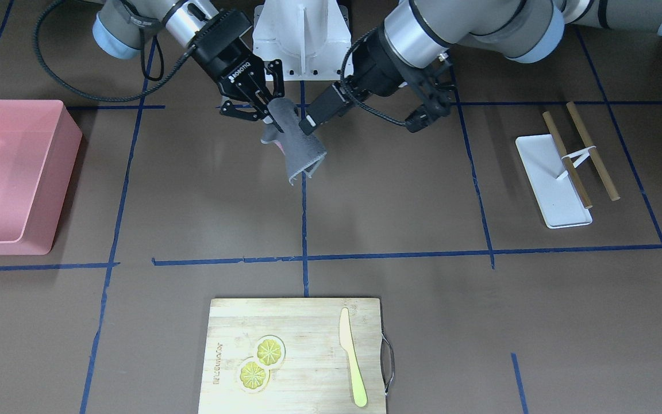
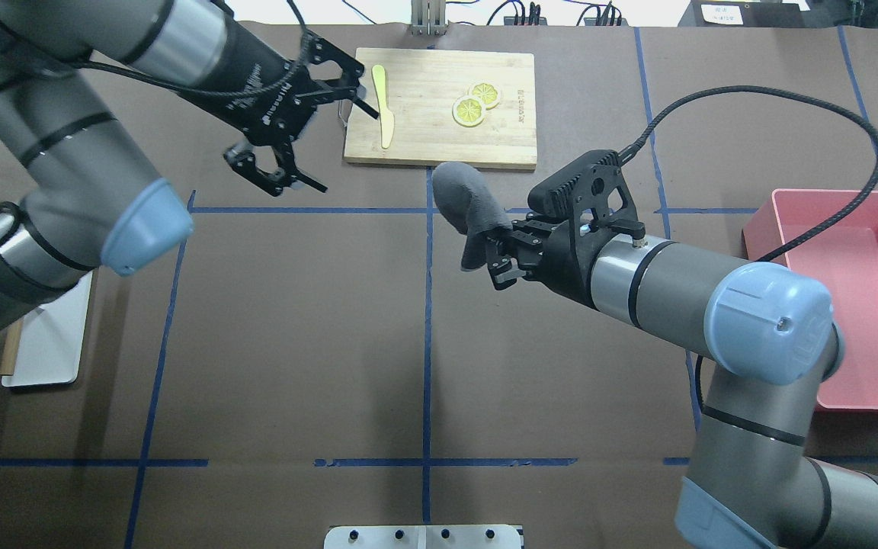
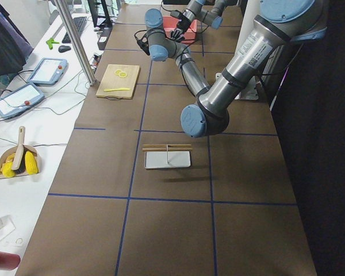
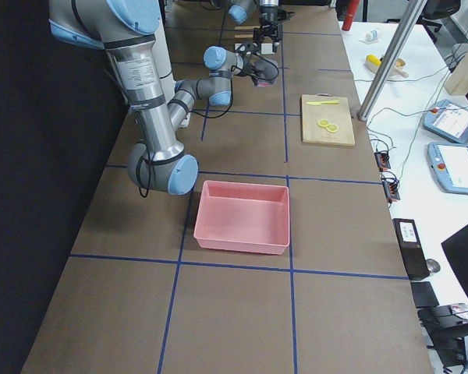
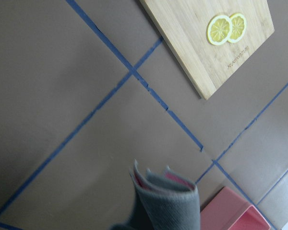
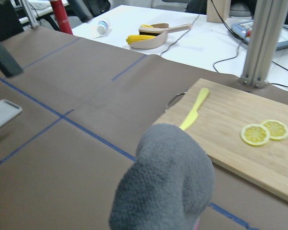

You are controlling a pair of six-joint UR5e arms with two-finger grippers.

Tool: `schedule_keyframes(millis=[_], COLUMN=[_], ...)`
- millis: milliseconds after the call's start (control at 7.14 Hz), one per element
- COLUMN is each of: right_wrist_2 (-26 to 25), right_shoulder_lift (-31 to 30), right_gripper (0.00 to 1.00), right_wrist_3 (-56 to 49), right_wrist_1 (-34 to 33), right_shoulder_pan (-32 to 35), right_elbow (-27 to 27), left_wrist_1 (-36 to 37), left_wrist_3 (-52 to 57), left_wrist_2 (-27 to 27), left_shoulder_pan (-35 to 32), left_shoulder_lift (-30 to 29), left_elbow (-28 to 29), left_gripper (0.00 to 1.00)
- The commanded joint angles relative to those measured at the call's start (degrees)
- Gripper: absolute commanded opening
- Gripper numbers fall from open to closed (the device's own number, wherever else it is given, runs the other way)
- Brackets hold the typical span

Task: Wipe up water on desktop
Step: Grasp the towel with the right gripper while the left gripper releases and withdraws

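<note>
The desktop (image 1: 394,201) is a dark-brown surface with blue tape lines; I see no water on it. My right gripper (image 2: 496,255) is shut on a folded grey cloth (image 2: 462,202) with a pink inner side. It holds the cloth in the air over the centre tape line, on the robot's side of the cutting board. The cloth also shows in the front view (image 1: 299,149), the right wrist view (image 6: 168,187) and the left wrist view (image 5: 168,201). My left gripper (image 2: 351,152) is open and empty, raised above the desktop to the cloth's left.
A bamboo cutting board (image 1: 296,356) with two lemon slices (image 1: 262,362) and a yellow knife (image 1: 353,362) lies at the far edge. A pink bin (image 2: 850,297) stands on my right. A white tray (image 1: 555,178) with two sticks lies on my left.
</note>
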Motion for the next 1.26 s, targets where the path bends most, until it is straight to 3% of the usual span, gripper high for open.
schedule_keyframes(millis=[0, 280, 700, 840, 1120], right_wrist_2=[-3.25, -2.73, 9.10, 8.97, 9.40], right_shoulder_lift=[0.37, 1.69, 1.96, 1.87, 2.13], right_gripper=[0.00, 0.00, 0.00, 0.00, 0.00], right_wrist_3=[-0.31, -0.84, -10.91, -14.86, -14.99], right_wrist_1=[-18.18, -33.22, -47.65, -50.75, -49.21], right_shoulder_pan=[-0.21, -0.64, 4.34, 4.80, 5.67], right_elbow=[4.09, 4.90, 2.97, 1.92, -2.82], left_wrist_1=[0.25, 0.34, 0.34, 0.43, 0.52], left_wrist_3=[3.86, 6.48, 20.70, 24.40, 41.12], left_wrist_2=[-5.19, -7.49, -7.85, -7.76, -6.54], left_shoulder_pan=[-5.37, -10.47, -15.49, -18.20, -24.78], left_shoulder_lift=[4.94, 8.10, 20.74, 24.35, 32.95], left_elbow=[-2.92, -5.20, -12.58, -13.99, -15.50], left_gripper=[1.00, 1.00, 1.00, 1.00, 1.00])
